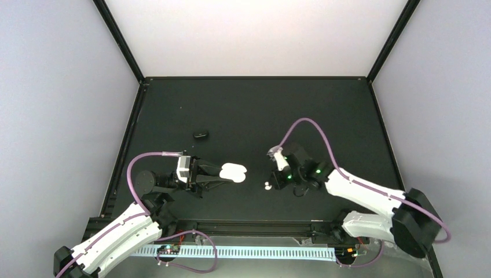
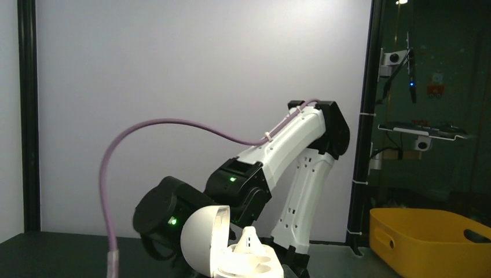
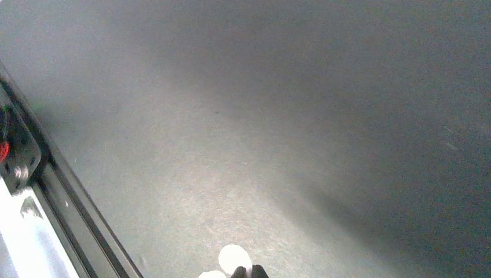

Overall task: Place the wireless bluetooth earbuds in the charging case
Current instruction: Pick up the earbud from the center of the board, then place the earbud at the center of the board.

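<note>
Status: left tool (image 1: 224, 174) clamps open charging case (image 1: 234, 172), one white bud (image 2: 249, 240) seated. Second white bud (image 1: 267, 186) is held in right tool's fingertips.

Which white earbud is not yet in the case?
The white earbud held by the right gripper; the other white earbud stands upright in the open charging case.
</note>
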Controlling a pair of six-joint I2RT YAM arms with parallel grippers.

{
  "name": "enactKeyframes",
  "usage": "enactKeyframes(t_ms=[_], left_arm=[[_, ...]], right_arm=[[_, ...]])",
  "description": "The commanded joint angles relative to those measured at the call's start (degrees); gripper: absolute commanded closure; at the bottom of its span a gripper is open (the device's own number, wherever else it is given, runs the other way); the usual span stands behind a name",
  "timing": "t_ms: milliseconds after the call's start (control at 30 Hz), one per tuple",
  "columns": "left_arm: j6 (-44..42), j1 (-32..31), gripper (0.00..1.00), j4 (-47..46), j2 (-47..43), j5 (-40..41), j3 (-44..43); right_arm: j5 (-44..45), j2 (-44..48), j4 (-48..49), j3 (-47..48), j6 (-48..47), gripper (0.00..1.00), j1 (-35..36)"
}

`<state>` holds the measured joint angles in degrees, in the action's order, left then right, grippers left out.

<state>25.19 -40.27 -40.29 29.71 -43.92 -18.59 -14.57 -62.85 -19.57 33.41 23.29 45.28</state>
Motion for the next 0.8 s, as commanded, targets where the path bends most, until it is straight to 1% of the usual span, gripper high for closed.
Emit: enactKeyframes(t_ms=[0, 67, 100, 300, 433, 600, 667, 767], left_arm=[[-0.6, -0.6, 0.98, -0.7, -0.5, 0.2, -0.5], [-0.4, -0.7, 0.99, -0.7, -0.9, 0.3, -0.2], [-0.4, -0.7, 0.98, -0.7, -1.1, 0.3, -0.1], [-1.1, -0.9, 0.98, 0.9, -3.3, 0.7, 0.1], [-1.3, -1.0, 0.98, 1.0, -4.2, 1.2, 0.6], [-1.0, -1.0, 0.98, 0.4, -3.8, 1.2, 0.8], [-1.0, -1.0, 0.98, 0.1, -3.7, 1.1, 0.8], [-1.0, -1.1, 0.98, 0.0, -3.6, 1.1, 0.9]], right_arm=[[3.6, -7.9, -2.1, 7.1, -11.7, 0.99, 8.1], [7.6, -13.0, -4.9, 11.1, -13.3, 0.99, 11.4], [8.4, -14.9, -4.9, 12.0, -13.6, 0.99, 11.7], [8.8, -22.0, -0.4, 13.1, -14.7, 0.99, 11.8], [8.7, -24.3, -0.1, 13.5, -15.4, 0.99, 11.8], [8.3, -24.4, 0.5, 12.4, -14.6, 0.99, 11.9], [8.3, -24.3, 0.7, 11.9, -13.8, 0.97, 11.9], [7.7, -24.1, 1.1, 11.4, -12.5, 0.88, 11.8]])
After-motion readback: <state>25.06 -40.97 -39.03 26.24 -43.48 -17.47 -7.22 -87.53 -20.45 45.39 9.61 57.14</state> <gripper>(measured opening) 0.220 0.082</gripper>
